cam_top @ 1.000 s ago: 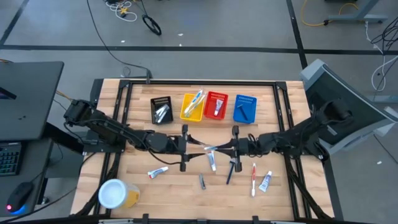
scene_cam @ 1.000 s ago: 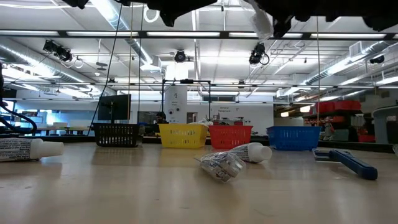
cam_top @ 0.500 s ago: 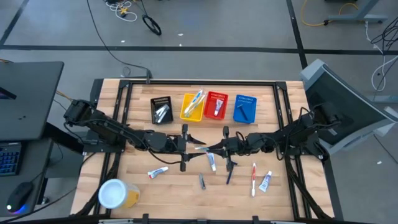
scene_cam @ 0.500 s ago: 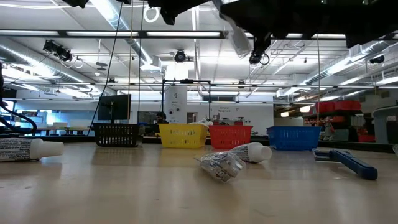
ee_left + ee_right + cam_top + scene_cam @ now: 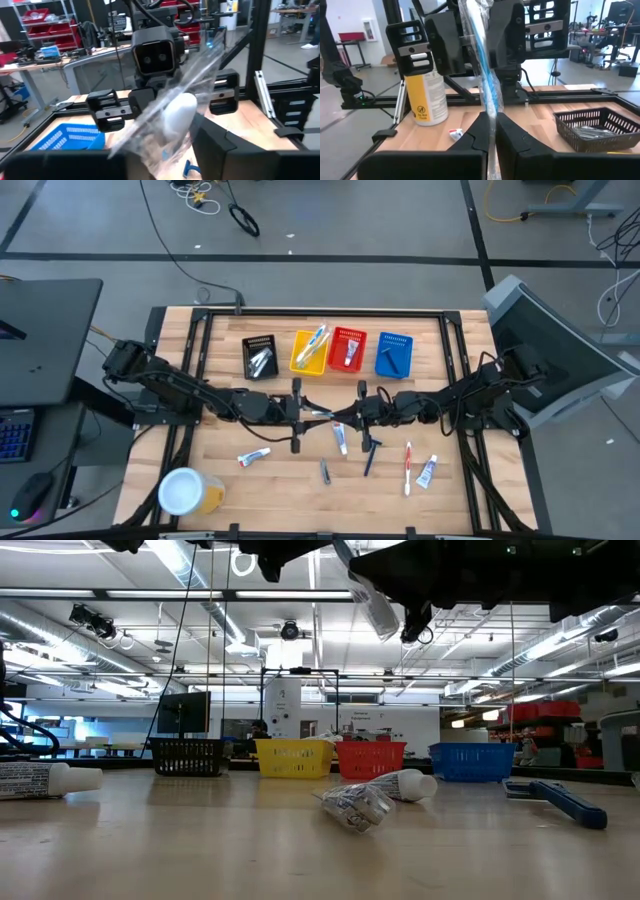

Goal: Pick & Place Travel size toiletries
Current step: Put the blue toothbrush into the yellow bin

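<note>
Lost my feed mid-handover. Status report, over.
Both grippers up over table centre. Right gripper shut on wrapped toothbrush. Left gripper closing around its other end. Nothing in the way.

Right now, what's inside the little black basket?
The small black mesh basket holds a pile of silvery packets, also visible through its side in the right wrist view. Anything underneath that pile is covered, so I can't tell.

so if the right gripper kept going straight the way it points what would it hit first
Most likely the left gripper, facing it just ahead; both sets of fingers sit at the same wrapped toothbrush above the table. Exact gap is unclear.
</note>
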Controlling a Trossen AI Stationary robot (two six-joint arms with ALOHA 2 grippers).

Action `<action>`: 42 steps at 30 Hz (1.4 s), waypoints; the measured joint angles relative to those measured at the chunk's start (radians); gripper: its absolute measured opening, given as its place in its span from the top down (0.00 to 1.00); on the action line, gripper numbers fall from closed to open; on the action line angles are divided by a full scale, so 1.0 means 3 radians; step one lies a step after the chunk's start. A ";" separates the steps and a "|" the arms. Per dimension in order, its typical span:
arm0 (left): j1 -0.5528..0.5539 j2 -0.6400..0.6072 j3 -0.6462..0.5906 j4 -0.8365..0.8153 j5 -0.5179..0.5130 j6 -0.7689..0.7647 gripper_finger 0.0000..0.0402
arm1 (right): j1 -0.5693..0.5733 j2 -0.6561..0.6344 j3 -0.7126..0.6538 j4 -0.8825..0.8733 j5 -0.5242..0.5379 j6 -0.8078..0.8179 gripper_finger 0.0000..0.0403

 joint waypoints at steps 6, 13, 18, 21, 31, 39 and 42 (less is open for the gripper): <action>0.0000 0.0000 0.0000 -0.0100 -0.0200 -0.0001 0.86 | 0.0000 0.0000 0.0000 -0.0101 0.0011 -0.0051 0.88; 0.0000 0.0000 0.0000 -0.0188 -0.0214 -0.0071 0.91 | -0.0001 -0.0001 0.0000 -0.0221 0.0018 -0.0062 0.78; 0.0000 0.0000 0.0000 -0.0537 -0.0549 -0.0313 0.89 | 0.0000 -0.0004 0.0000 -0.0335 0.0282 -0.0063 0.76; 0.0027 0.0000 0.0000 -0.0808 -0.0872 -0.0497 0.89 | -0.0001 -0.0004 0.0000 -0.0645 0.0549 -0.0062 0.76; 0.0710 0.0000 0.0499 -0.1589 -0.1031 -0.0712 0.90 | -0.0051 -0.0004 0.0000 -0.1280 0.0690 0.0126 0.76; 0.1729 -0.0001 0.1213 -0.3070 0.0090 -0.1072 0.91 | -0.0053 -0.0004 0.0000 -0.1275 0.0690 0.0126 0.76; 0.2050 0.0004 0.1216 -0.3159 0.0480 -0.1079 0.91 | -0.0053 -0.0004 0.0000 -0.1275 0.0687 0.0126 0.76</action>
